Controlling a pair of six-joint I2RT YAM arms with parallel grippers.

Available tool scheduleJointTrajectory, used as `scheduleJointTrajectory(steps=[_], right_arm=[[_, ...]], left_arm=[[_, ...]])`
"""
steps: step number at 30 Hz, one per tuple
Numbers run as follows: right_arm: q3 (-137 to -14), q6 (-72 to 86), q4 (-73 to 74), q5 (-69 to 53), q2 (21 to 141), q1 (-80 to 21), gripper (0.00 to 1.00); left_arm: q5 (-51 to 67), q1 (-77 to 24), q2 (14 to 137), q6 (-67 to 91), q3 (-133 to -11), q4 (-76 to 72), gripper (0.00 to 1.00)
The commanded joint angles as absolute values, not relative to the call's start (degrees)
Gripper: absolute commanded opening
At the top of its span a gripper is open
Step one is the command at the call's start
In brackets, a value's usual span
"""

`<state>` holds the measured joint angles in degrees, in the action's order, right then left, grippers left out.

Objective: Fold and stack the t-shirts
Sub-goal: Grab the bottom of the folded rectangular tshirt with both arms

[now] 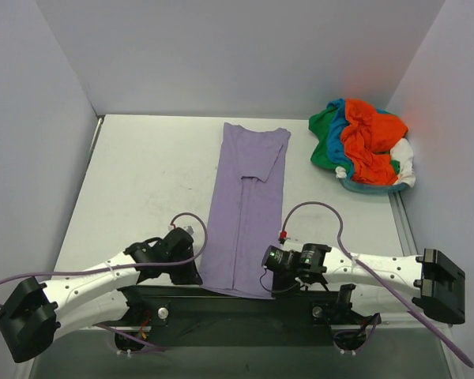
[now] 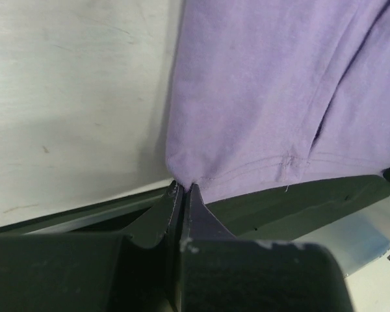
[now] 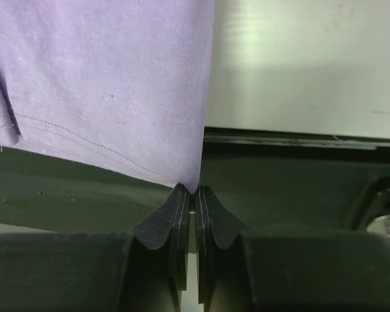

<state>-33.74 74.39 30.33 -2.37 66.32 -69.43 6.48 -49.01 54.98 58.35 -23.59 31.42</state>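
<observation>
While the left gripper (image 2: 182,190) is clenched on the near left corner of the lavender t-shirt (image 1: 249,201), the right gripper (image 3: 193,192) is pinched shut on its near right corner, right at the stitched hem. Between them the hem is seen draped over the dark rail (image 3: 299,175) along the near edge of the table (image 1: 142,174). From above, both sets of fingertips are hidden beneath the wrist housings. The shirt is laid out as a long narrow strip running away from the arms, a sleeve folded over near its far end; its layers cannot be counted. Well apart, at the far right corner, a heap of t-shirts (image 1: 363,146) is bunched. Orange-red is on top, with green, teal-blue and white at the edges and the outlines lost in the tangle. The table is closed in by pale walls (image 1: 221,55).
</observation>
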Motion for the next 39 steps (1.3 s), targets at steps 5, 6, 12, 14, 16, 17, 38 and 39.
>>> scheduleJointTrajectory(steps=[5, 6, 12, 14, 16, 17, 38, 39], right_arm=[[-34.10, 74.97, 40.34, -3.51, 61.70, -70.31, 0.03], [-34.19, 75.14, 40.60, -3.69, 61.18, -70.31, 0.03], [-34.72, 78.04, 42.88, -4.22, 59.85, -74.34, 0.02], [-35.07, 79.97, 43.41, -4.04, 59.77, -75.84, 0.02], [-35.86, 81.47, 44.38, -3.69, 59.77, -78.56, 0.02], [-36.12, 82.95, 44.73, -3.43, 59.77, -79.36, 0.01], [-49.21, 82.46, 57.83, 7.47, 57.22, -75.86, 0.00], [-49.91, 81.57, 57.83, 8.08, 57.22, -73.85, 0.00]], left_arm=[[5.80, -53.78, 51.86, 62.22, -27.60, 35.06, 0.00], [5.63, -54.57, 51.42, 62.49, -27.60, 35.33, 0.00], [5.01, -58.61, 50.54, 64.25, -29.00, 37.88, 0.00], [4.57, -59.58, 50.10, 64.77, -29.88, 39.19, 0.00], [4.04, -60.38, 49.40, 64.95, -30.58, 40.34, 0.00], [3.96, -60.55, 49.13, 64.95, -30.93, 41.47, 0.00], [-0.62, -58.89, 51.15, 61.18, -42.53, 43.08, 0.00], [-0.44, -58.36, 52.28, 60.65, -42.89, 42.63, 0.00]])
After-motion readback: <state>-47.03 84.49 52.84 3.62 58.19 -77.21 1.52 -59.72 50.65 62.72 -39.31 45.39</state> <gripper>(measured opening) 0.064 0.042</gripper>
